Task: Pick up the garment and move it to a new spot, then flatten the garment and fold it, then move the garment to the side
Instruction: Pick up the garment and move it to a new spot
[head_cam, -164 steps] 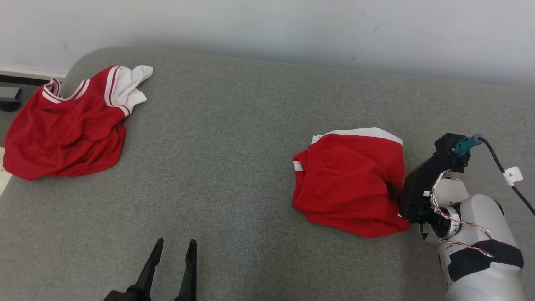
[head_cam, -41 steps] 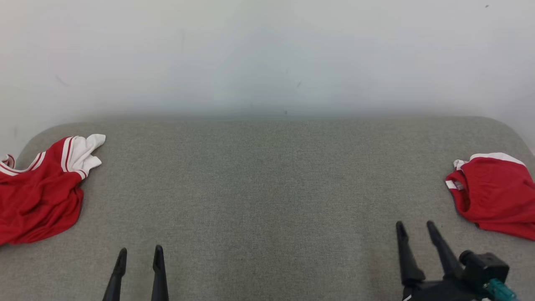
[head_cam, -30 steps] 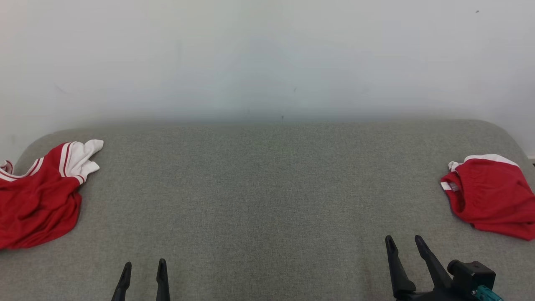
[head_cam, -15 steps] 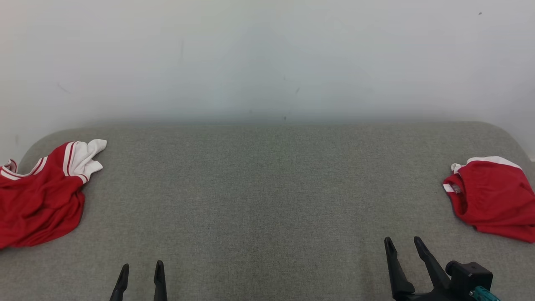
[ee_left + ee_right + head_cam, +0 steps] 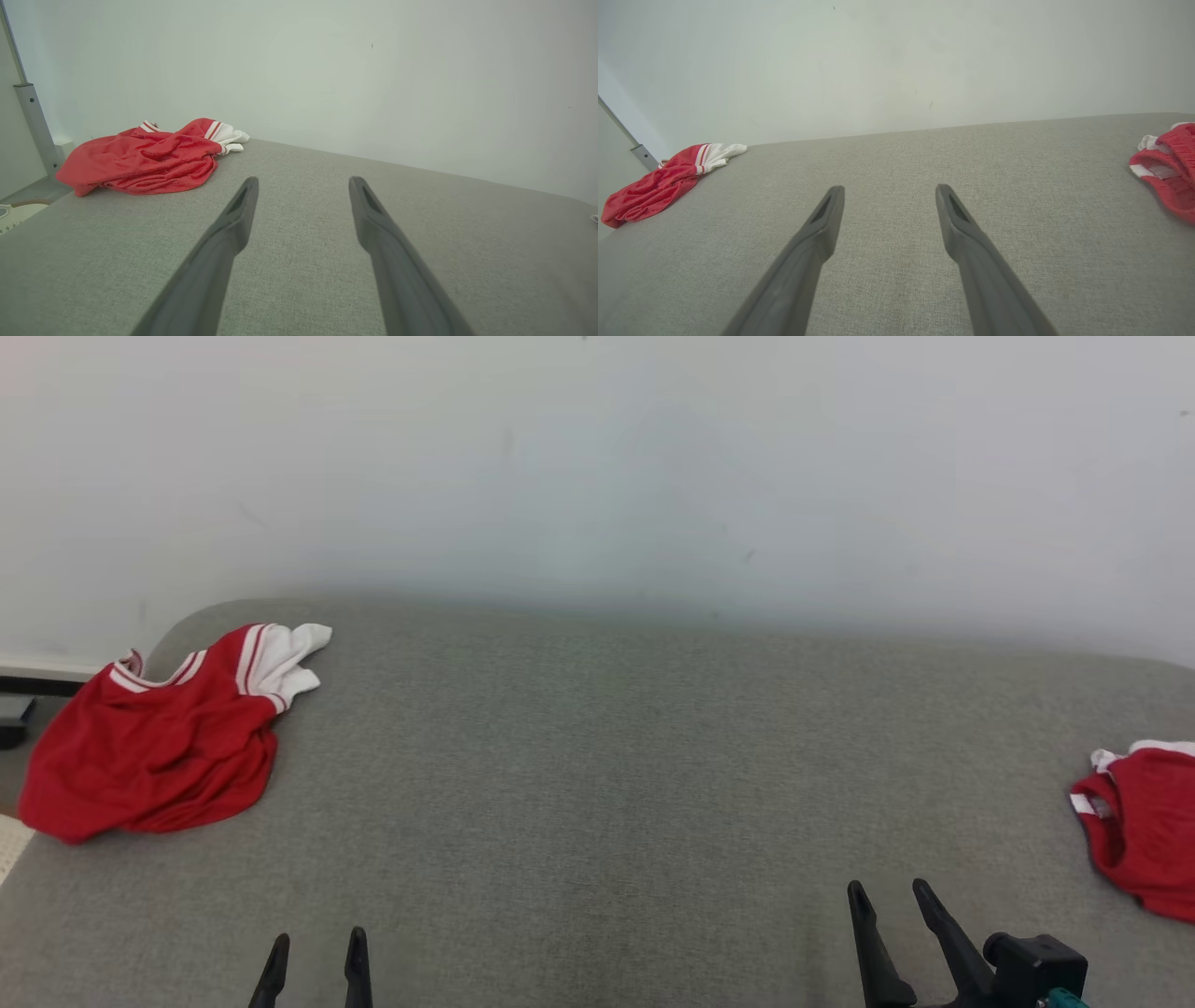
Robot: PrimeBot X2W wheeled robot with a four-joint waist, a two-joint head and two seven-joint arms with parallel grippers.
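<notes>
A crumpled red garment (image 5: 159, 747) with white striped trim lies at the far left of the grey cushion (image 5: 597, 784); it also shows in the left wrist view (image 5: 145, 158) and the right wrist view (image 5: 654, 186). A folded red garment (image 5: 1144, 826) with a white edge rests at the right border, and its near edge (image 5: 1167, 170) shows in the right wrist view. My left gripper (image 5: 316, 941) stands open at the bottom left, well short of the crumpled garment, nothing between its fingers (image 5: 233, 219). My right gripper (image 5: 887, 892) is open at the bottom right, apart from the folded garment.
A pale wall (image 5: 597, 467) runs right behind the cushion. The cushion's rounded left end drops to a floor with a dark object (image 5: 11, 719) and a metal post (image 5: 32, 126). Bare grey fabric spans the wide stretch between the two garments.
The head camera has swung left: the crumpled garment sits further into view, the folded one is nearly cut off at the right. Both grippers stay open, low in the picture.
</notes>
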